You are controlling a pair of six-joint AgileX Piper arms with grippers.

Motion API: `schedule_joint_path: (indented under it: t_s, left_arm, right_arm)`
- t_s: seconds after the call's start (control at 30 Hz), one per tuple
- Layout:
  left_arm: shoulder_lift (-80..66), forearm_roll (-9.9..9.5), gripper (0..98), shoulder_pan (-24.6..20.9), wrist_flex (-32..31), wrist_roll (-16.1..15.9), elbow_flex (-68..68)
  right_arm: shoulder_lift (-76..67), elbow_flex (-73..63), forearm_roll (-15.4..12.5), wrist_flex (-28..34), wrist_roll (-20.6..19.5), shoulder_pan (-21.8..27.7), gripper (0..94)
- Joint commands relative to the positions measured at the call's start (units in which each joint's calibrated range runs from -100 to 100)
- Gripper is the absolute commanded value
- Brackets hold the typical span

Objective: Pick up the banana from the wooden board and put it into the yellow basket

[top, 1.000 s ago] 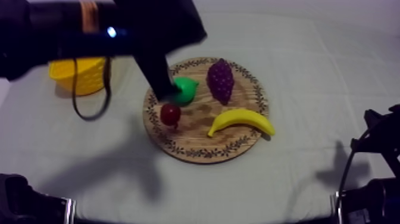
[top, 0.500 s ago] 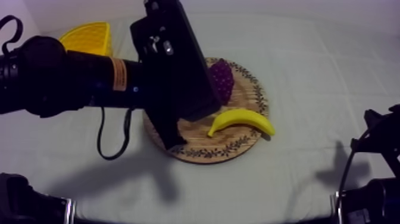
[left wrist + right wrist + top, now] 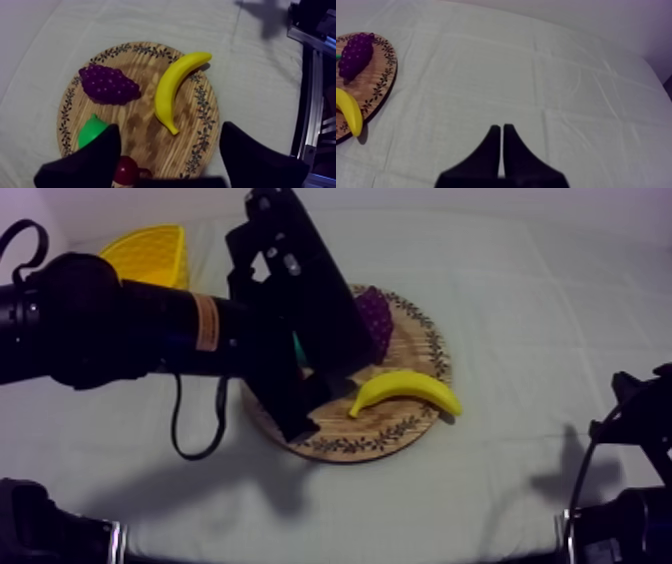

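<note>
Banana, a curved yellow toy fruit (image 3: 405,391), lies on the round wooden board with a patterned rim (image 3: 418,348), on the side of the board towards our right arm, and nothing is touching it. From the left wrist we see it (image 3: 175,90) running from the rim inward, its inner tip pointing at the gap between our fingers. Our left gripper (image 3: 169,127) hangs over the board with its two black fingers spread wide and nothing between them; one finger (image 3: 102,152) sits over the green toy pear (image 3: 91,131) and the small red fruit (image 3: 126,170), the other (image 3: 250,155) over the board's edge and the cloth beyond it. A purple bunch of toy grapes (image 3: 109,85) lies beside the banana, apart from it, with bare wood between. In the top view our left arm crosses the table from the left and covers much of the board; the yellow basket (image 3: 150,253) stands behind that arm, well apart from the board. Our right gripper (image 3: 501,127) has its fingers pressed together in a narrow wedge over the bare grey-white cloth (image 3: 536,75), away from the board.
</note>
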Motion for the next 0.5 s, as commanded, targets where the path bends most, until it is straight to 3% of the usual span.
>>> schedule_joint_path:
  t_s: [0.0, 0.23, 0.47]
  left_arm:
    - [0.78, 0.02, 74.4, 0.00, -0.28, -0.12, -0.38]
    - [7.59, 0.92, 73.4, 0.42, 1.93, -0.13, -5.77]
    - [17.77, 2.07, 73.2, 0.56, 9.66, -0.58, -15.61]
  right_arm:
    - [-0.02, -0.03, 0.01, -0.01, 0.00, 0.00, 0.3]
    - [-0.02, -0.03, 0.01, -0.01, 0.01, 0.00, 0.3]
    - [-0.02, -0.03, 0.01, -0.01, 0.01, 0.00, 0.3]
